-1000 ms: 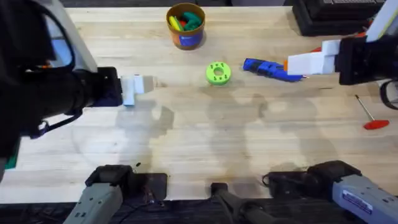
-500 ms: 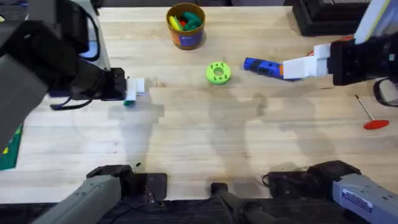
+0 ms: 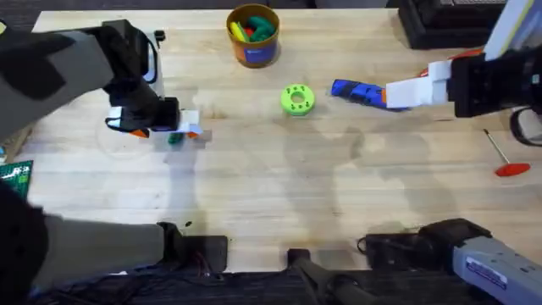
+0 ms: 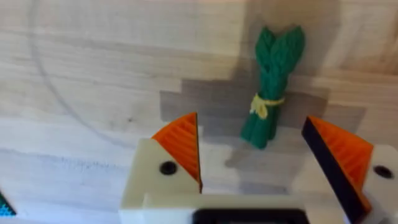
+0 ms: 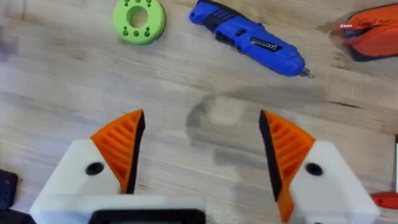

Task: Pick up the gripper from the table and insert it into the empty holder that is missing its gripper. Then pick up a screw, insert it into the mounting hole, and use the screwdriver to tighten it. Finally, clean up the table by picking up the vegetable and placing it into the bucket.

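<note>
Vegetable (image 4: 272,87) — left gripper (image 4: 255,158) now above it.

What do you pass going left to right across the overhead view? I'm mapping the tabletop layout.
Left gripper over the vegetable → bucket → green disc → screwdriver → right gripper → red-handled tool.

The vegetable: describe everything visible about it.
The vegetable is a small, slim, dark-green toy, shaped like a bundle of stalks with pointed tips and pinched at the middle by a thin yellow band. It looks like soft plastic or rubber. It lies flat on the wooden table, just ahead of the left hand, between its open orange-padded fingers; nothing is touching it except the table.
</note>
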Motion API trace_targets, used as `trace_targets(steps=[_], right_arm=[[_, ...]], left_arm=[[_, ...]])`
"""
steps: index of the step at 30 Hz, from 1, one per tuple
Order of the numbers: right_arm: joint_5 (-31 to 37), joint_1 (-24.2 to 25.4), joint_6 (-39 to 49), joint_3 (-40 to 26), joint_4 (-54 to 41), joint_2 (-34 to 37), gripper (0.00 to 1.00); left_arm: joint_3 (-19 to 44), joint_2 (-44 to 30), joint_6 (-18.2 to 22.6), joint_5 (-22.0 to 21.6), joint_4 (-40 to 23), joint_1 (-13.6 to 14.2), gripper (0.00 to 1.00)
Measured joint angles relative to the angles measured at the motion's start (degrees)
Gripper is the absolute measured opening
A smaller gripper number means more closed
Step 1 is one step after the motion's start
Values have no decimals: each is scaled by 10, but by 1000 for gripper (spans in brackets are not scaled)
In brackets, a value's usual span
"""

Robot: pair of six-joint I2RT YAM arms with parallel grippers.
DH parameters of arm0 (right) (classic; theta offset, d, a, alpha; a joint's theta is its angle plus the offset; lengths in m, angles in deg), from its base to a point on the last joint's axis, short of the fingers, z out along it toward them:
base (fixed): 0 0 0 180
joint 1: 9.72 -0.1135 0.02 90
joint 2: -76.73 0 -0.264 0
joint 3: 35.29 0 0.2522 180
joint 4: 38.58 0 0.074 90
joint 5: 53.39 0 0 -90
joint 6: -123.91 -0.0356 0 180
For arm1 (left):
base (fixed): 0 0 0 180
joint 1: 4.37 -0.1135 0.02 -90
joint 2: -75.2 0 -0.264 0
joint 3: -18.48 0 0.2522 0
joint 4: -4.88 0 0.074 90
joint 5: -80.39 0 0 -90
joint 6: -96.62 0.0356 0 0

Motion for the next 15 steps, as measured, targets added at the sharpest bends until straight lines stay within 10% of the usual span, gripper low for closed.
trace_targets(steps=[9,15], right_arm=[[0,0,10,0,0,0,984],[0,0,13,0,0,0,984]], left_arm=[[13,-41,9,13,55,0,966],[13,-46,9,26,63,0,384]])
